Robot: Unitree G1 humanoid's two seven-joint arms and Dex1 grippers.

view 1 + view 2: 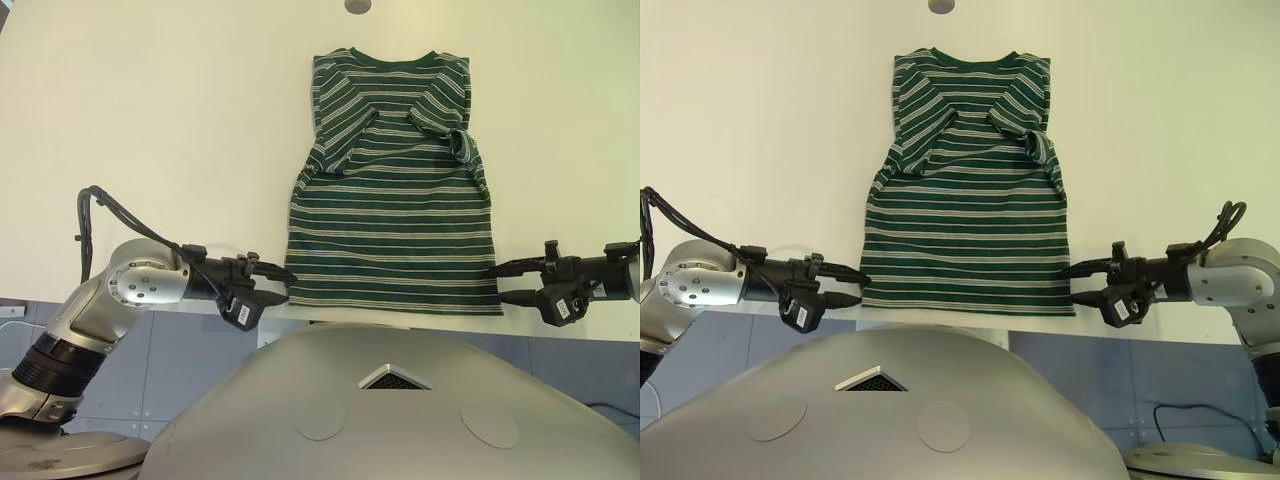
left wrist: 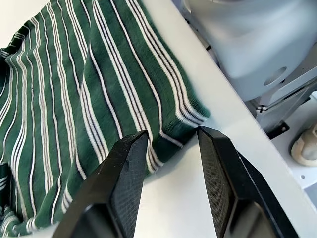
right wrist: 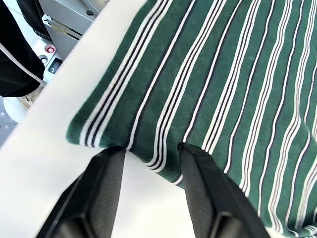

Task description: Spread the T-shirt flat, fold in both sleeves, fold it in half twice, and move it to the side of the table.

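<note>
Pinching both hem corners together, deep enough to catch both layers, looks like the key to a clean first half-fold; lifting evenly should keep the stripes square. The T-shirt lies flat on the table, hem by the near edge, sleeves tucked in. The left gripper and right gripper sit low, pointing inward, fingers spread astride the bottom corners; whether they touch cloth is unclear.

The pale table bears a green striped T-shirt, sleeves folded in.
</note>
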